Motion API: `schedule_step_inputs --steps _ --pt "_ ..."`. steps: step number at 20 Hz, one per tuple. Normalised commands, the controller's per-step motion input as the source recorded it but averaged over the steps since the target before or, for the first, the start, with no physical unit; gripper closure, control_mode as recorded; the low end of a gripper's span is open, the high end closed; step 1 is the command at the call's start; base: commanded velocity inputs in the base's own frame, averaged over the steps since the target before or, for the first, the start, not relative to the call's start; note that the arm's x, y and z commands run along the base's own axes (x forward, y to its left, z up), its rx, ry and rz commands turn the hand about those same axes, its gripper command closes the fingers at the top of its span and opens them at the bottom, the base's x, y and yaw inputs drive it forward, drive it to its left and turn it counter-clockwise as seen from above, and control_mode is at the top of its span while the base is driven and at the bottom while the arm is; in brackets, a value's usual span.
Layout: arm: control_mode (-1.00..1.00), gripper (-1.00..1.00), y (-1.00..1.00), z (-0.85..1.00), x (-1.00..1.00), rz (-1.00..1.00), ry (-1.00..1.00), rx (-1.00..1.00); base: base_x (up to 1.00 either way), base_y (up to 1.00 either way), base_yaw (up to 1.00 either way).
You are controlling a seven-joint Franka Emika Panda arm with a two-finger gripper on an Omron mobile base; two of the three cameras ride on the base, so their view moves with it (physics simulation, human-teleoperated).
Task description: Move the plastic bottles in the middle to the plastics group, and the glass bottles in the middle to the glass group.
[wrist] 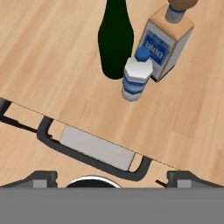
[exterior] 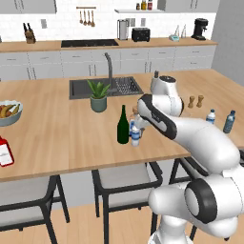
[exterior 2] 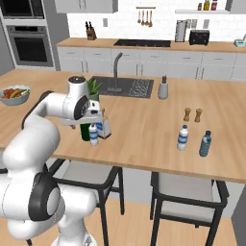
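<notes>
Green glass marked the landmark: the wine bottle (exterior: 123,125) stood near the front edge of the wooden worktop (exterior: 52,133), in front of the potted plant (exterior: 98,96). Just beside it sat the small water bottle (exterior: 136,135), and behind that the square cork-stoppered bottle (wrist: 168,40), which the hand view showed plainly while the arm half hid it from the left base. The claw (wrist: 111,178) hovered above these three; its tips stood wide apart, holding nothing. From the right base, two blue-labelled plastic bottles (exterior 2: 183,138) stood well apart from the wine bottle, near the pepper mills (exterior 2: 192,115). The left base alone showed the red bottle (exterior: 5,151) far on the opposite side, by the fruit bowl (exterior: 9,113).
</notes>
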Motion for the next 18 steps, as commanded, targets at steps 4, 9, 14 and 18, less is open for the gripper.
schedule_step_inputs --steps 4,9,14,18 --pt "-1.0 -1.0 0.0 0.0 0.24 0.07 -0.03 -0.02 0.0 0.0 0.0" --pt "-1.0 -1.0 0.0 0.0 0.67 0.07 0.0 0.0 0.0 0.0 0.0" --pt "-1.0 -1.0 0.0 -0.07 0.5 0.06 0.01 -0.01 0.0 0.0 0.0" --pt "-1.0 -1.0 0.0 -0.23 0.02 0.04 0.02 -0.03 0.0 0.0 0.0"
